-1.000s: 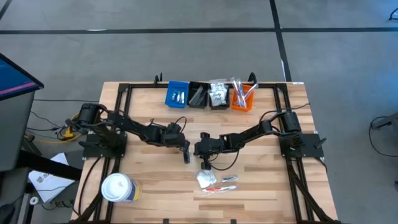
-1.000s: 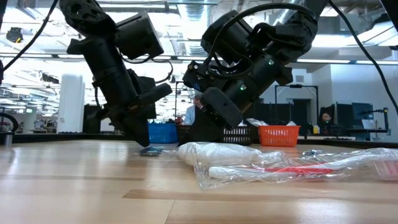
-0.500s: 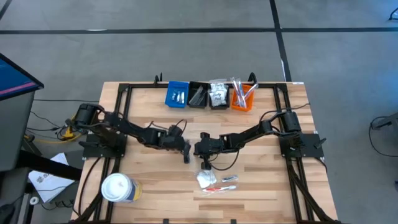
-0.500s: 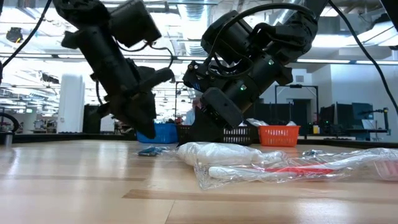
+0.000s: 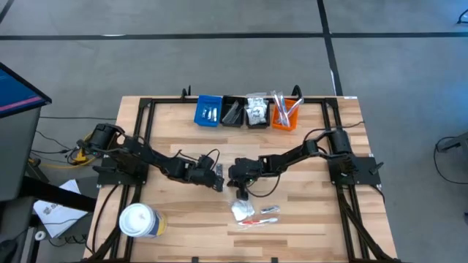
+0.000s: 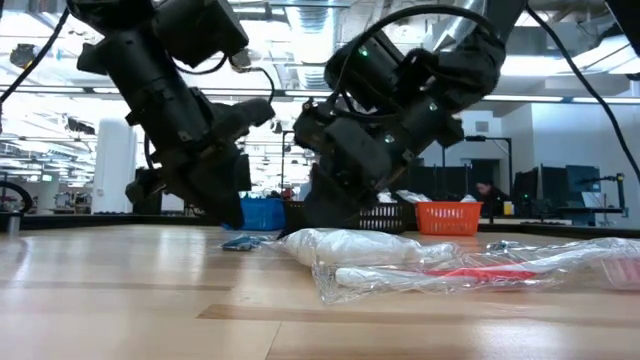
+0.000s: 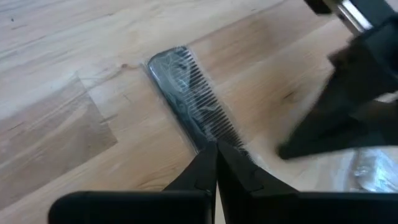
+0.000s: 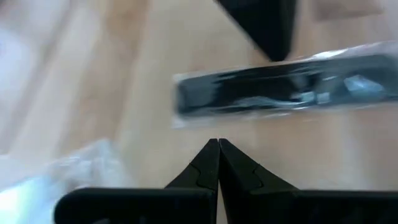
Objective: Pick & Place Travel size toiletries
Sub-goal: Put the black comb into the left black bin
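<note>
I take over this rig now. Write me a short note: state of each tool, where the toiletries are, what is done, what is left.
Left tool: shut, empty, tips at the near end of the wrapped black comb on the table's middle.
Right tool: shut, empty, low beside the same comb.
Loose in front: a white sachet and a wrapped red toothbrush, touching each other.
Done: the blue bin, black bin and orange bin at the far edge already hold items.
Left: comb, sachet and toothbrush, and any other wrapped pieces in that cluster.
</note>
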Action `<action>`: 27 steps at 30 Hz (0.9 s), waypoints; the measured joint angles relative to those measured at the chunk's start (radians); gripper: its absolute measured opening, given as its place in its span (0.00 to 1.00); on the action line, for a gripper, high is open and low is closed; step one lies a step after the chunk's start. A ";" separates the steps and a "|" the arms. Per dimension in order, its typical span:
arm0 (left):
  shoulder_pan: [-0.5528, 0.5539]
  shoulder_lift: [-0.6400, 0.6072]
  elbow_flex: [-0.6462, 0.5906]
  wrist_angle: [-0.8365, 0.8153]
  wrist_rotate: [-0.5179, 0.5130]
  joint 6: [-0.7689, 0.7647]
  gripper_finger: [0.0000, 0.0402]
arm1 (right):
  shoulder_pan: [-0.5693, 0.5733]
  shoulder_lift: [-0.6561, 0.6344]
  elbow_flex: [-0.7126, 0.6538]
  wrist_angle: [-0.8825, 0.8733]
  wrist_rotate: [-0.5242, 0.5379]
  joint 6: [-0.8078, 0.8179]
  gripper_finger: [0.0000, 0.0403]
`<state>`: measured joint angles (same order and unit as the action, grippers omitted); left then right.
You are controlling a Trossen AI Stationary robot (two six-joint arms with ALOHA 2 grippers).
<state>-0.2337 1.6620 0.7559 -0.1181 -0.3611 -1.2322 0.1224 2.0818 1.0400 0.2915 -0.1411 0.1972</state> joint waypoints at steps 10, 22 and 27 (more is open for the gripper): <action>0.003 0.090 0.006 0.065 0.018 -0.003 0.00 | -0.054 0.002 -0.101 0.259 -0.264 0.093 0.15; 0.005 0.109 0.004 0.084 0.045 -0.007 0.00 | -0.082 0.003 -0.086 0.290 -0.278 0.219 0.22; 0.004 0.109 0.003 0.082 0.046 -0.006 0.00 | -0.110 -0.003 -0.099 0.298 -0.262 0.283 0.19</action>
<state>-0.2301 1.7714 0.7593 -0.0360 -0.3151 -1.2384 0.0125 2.0793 0.9414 0.5892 -0.4032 0.4801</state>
